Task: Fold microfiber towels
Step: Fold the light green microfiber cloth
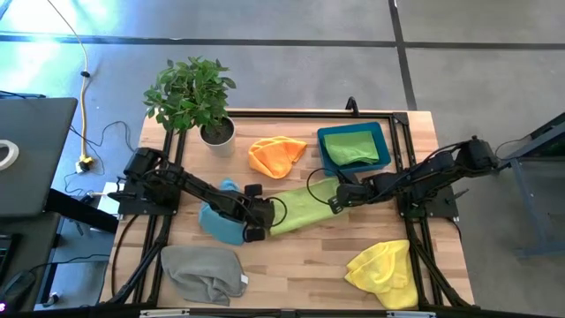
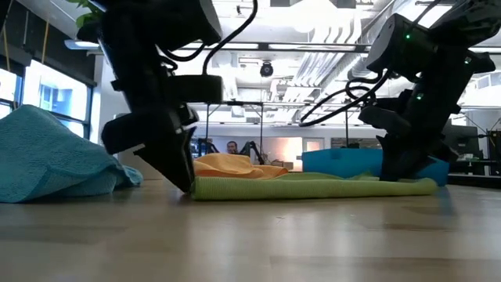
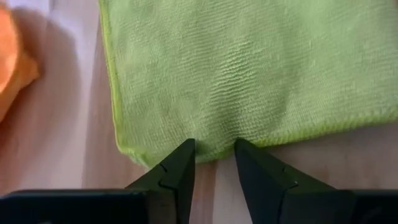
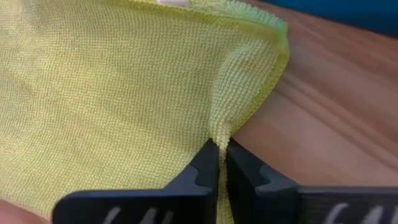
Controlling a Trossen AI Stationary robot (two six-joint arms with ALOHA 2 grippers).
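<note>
Lime green towel (image 1: 300, 209) lies flat mid-table, the right gripper (image 4: 219, 163) pinched on its far edge, the left gripper (image 3: 213, 163) apart at the near edge, so next it must close before both lift to fold.

Bare table (image 1: 300, 265) between grey towel (image 1: 201, 272), yellow towel (image 1: 381, 268)

Grey floor (image 1: 291, 53) with dark seams, bright windows (image 2: 47, 102) and ceiling lights (image 2: 313, 8) beyond.
</note>
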